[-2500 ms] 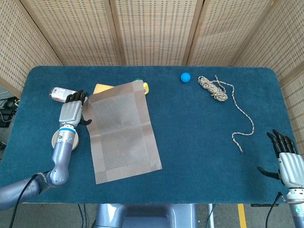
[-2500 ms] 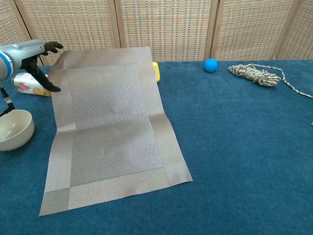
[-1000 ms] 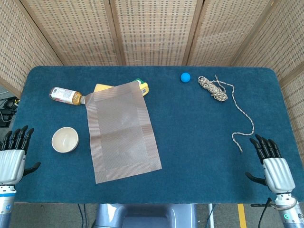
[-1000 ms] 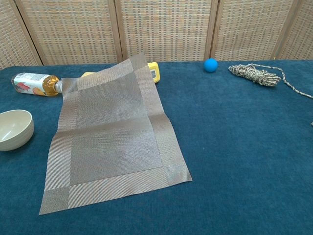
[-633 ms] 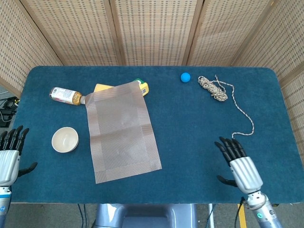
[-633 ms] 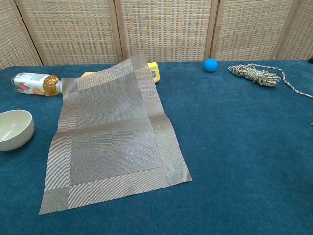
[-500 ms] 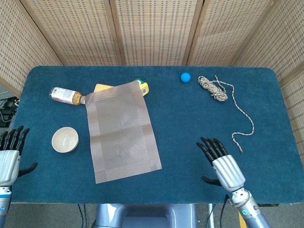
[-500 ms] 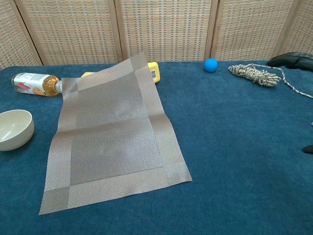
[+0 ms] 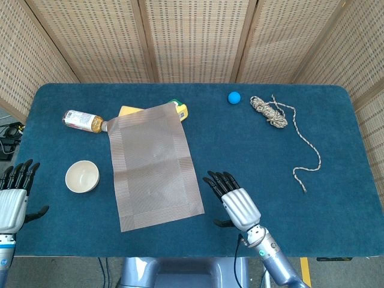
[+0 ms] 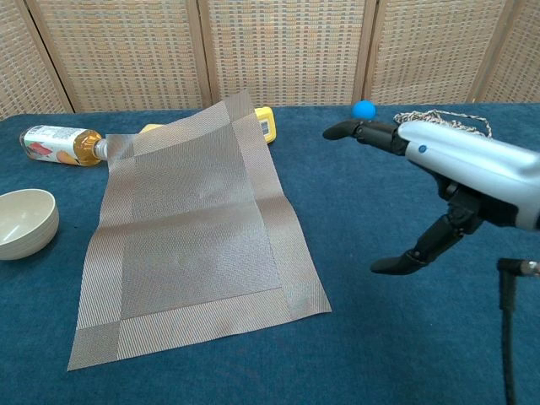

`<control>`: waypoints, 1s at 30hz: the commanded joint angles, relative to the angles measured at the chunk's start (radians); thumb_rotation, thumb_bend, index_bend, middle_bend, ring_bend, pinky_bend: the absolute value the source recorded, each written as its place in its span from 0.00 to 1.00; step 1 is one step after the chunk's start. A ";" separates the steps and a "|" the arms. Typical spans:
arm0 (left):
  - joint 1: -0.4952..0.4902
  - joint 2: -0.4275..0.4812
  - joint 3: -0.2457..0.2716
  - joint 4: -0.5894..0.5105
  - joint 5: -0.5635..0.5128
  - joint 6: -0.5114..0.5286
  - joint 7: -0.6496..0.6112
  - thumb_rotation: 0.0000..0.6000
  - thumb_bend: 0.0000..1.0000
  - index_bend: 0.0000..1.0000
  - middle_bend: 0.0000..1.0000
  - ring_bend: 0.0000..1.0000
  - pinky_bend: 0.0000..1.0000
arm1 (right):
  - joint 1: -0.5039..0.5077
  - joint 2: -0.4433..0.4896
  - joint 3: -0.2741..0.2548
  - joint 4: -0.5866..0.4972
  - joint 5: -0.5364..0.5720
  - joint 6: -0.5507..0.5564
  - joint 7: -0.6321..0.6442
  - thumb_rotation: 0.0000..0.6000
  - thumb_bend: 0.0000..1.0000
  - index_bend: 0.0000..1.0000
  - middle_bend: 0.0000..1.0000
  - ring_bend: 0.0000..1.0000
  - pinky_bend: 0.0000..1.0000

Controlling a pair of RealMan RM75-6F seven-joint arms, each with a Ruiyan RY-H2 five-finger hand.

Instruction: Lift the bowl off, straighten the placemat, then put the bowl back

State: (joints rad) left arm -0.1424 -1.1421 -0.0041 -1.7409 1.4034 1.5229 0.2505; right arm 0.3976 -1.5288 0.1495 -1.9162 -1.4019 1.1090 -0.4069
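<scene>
The grey woven placemat (image 9: pixel 153 165) (image 10: pixel 192 232) lies skewed on the blue table, its far edge lifted over a yellow object. The cream bowl (image 9: pixel 81 176) (image 10: pixel 25 223) stands on the cloth left of the mat, off it. My right hand (image 9: pixel 236 203) (image 10: pixel 460 173) hovers open with fingers spread, just right of the mat's near right corner. My left hand (image 9: pixel 13 202) is open at the table's near left edge, left of the bowl, and shows only in the head view.
A plastic bottle (image 9: pixel 82 120) (image 10: pixel 59 144) lies on its side by the mat's far left corner. A yellow object (image 9: pixel 179 110) (image 10: pixel 265 121) pokes out from under the mat's far edge. A blue ball (image 9: pixel 234 97) and a coiled rope (image 9: pixel 270 112) lie far right.
My right hand has swept left from the table's near right corner to beside the mat. Earlier, the left hand drew back from the mat's far left corner to the near left edge.
</scene>
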 commanded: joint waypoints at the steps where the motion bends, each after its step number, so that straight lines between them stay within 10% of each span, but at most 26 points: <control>1: 0.000 0.000 -0.004 0.003 -0.004 -0.009 -0.007 1.00 0.11 0.00 0.00 0.00 0.00 | 0.023 -0.071 0.009 0.056 0.068 -0.012 -0.050 1.00 0.05 0.03 0.00 0.00 0.00; 30: 0.017 0.019 -0.055 0.000 -0.052 -0.034 -0.059 1.00 0.12 0.00 0.00 0.00 0.00 | 0.066 -0.350 0.035 0.369 0.117 0.036 0.154 1.00 0.09 0.03 0.00 0.00 0.00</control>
State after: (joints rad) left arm -0.1268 -1.1231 -0.0573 -1.7406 1.3511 1.4871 0.1936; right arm 0.4613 -1.8688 0.1770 -1.5558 -1.2944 1.1435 -0.2677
